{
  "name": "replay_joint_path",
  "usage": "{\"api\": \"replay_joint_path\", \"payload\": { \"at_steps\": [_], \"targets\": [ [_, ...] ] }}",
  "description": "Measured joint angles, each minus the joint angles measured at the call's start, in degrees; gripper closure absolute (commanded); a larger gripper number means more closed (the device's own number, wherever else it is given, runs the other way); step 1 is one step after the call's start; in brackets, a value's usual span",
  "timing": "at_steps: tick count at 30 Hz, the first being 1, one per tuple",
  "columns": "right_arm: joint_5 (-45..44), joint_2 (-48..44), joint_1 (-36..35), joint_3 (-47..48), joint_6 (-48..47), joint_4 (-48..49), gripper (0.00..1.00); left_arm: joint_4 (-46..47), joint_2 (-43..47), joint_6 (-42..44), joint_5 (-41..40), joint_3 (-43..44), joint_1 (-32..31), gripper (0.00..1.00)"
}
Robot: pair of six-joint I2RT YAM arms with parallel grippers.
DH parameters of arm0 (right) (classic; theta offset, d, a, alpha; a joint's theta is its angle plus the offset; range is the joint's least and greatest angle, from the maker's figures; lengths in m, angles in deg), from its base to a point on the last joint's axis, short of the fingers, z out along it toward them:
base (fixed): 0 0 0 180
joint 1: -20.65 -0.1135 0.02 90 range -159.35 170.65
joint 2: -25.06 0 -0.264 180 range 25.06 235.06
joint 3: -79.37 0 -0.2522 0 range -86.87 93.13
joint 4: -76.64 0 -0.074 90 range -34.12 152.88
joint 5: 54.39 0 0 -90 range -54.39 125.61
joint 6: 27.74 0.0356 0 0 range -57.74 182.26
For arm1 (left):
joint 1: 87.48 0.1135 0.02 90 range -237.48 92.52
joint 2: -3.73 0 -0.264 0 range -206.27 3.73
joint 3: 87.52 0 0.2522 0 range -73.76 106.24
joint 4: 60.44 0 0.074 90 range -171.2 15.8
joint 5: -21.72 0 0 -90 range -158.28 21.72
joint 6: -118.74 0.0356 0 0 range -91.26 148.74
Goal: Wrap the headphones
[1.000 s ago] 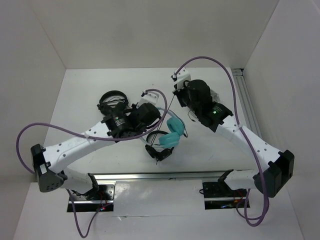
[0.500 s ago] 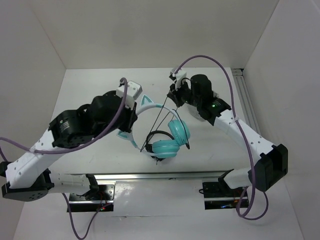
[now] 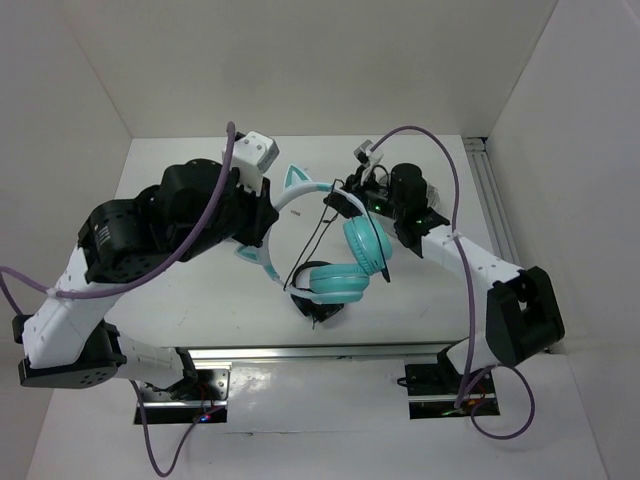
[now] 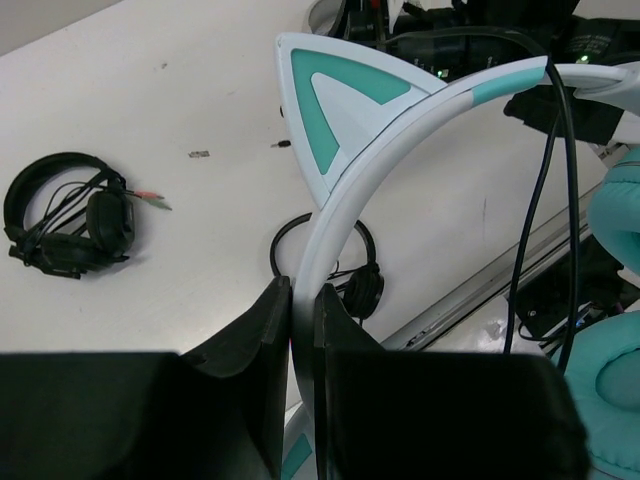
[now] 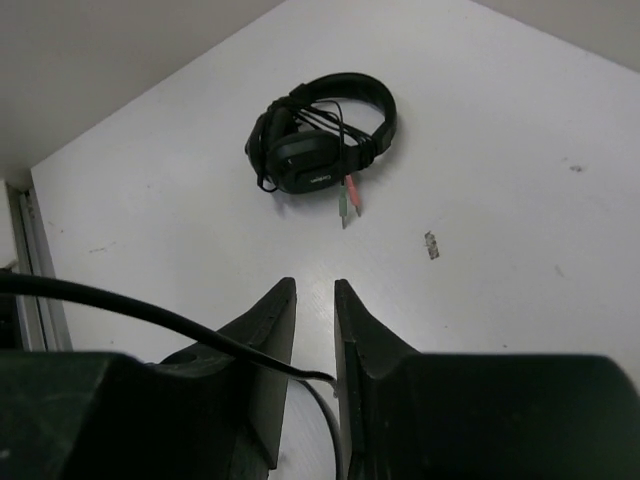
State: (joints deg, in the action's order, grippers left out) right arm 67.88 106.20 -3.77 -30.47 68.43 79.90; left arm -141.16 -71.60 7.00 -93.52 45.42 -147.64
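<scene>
Headphones hang above the table between both arms, seen from the top. Left wrist: the left gripper clamps the pale headband. Right wrist: the right gripper stands narrowly parted, the black cable entering its gap.

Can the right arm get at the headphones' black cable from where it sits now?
Likely yes. The cable runs across the right gripper's finger into the gap between its parted jaws, with nothing in between. The left gripper holds the headphones up by the headband.
</scene>
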Motion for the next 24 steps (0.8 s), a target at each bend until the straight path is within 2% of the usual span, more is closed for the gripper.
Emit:
{"api": "replay_joint_path", "payload": {
  "at_steps": [9,24],
  "targets": [
    [1.64,5.75,0.79,-2.51,4.85,8.33,0.63,-2.67,-2.54,-4.17,-2.19,3.02,0.0,1.0],
    [2.43,10.25,0.85,-6.34,7.58,15.85,0.65,-2.49,-2.54,-8.39,-4.5,5.55,0.0,1.0]
  ]
}}
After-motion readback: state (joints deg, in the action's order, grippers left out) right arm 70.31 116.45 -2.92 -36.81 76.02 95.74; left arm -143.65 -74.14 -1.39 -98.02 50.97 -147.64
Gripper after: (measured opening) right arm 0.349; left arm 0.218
